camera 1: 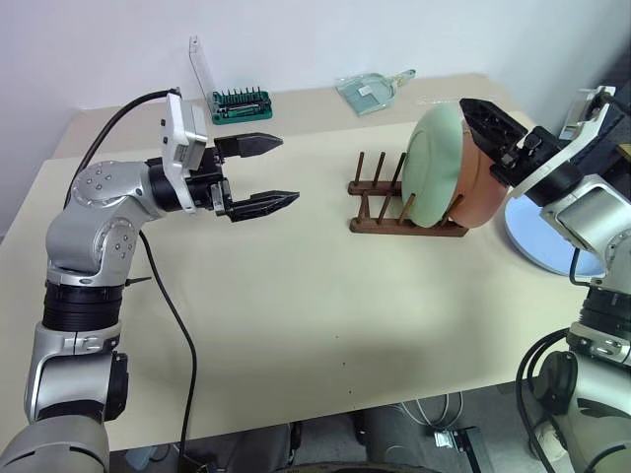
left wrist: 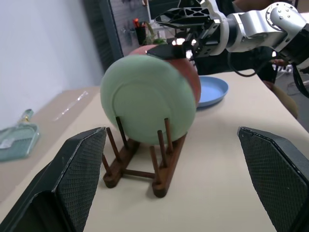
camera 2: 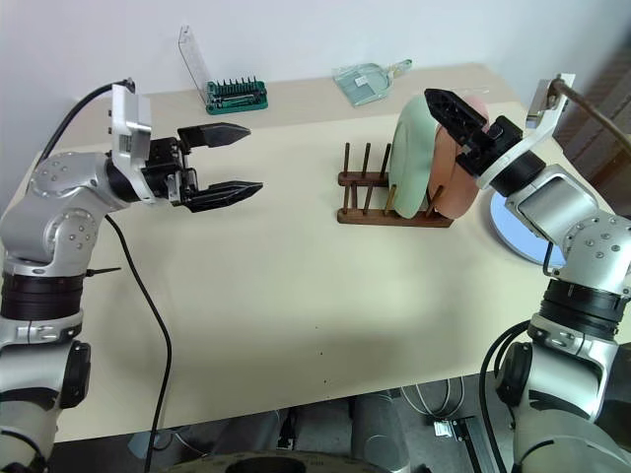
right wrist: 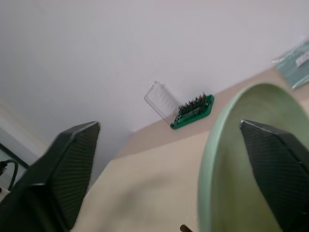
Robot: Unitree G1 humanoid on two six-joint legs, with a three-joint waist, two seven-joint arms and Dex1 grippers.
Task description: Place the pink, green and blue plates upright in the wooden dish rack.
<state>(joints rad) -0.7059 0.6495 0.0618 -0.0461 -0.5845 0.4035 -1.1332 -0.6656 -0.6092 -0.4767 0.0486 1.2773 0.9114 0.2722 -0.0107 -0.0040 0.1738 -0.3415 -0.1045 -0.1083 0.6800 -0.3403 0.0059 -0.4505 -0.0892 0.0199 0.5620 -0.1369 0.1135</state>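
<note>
The wooden dish rack (camera 1: 380, 209) stands mid-table. The green plate (camera 1: 439, 163) stands upright between its pegs, and the pink plate (camera 1: 485, 197) stands right behind it at the rack's right end. Flat on the table to the right lies the blue plate (camera 1: 540, 241). My right gripper (left wrist: 153, 35) hovers open over the top rims of the two racked plates, with the green rim (right wrist: 217, 159) between its fingers. To the left of the rack, apart from it, my left gripper (camera 1: 286, 169) is open, empty and pointing level at it.
A green bit holder (camera 1: 240, 103) with a raised clear lid and a clear plastic scoop (camera 1: 370, 91) lie along the table's far edge. A black cable (camera 1: 173, 315) hangs from my left arm across the tabletop (camera 1: 325, 325).
</note>
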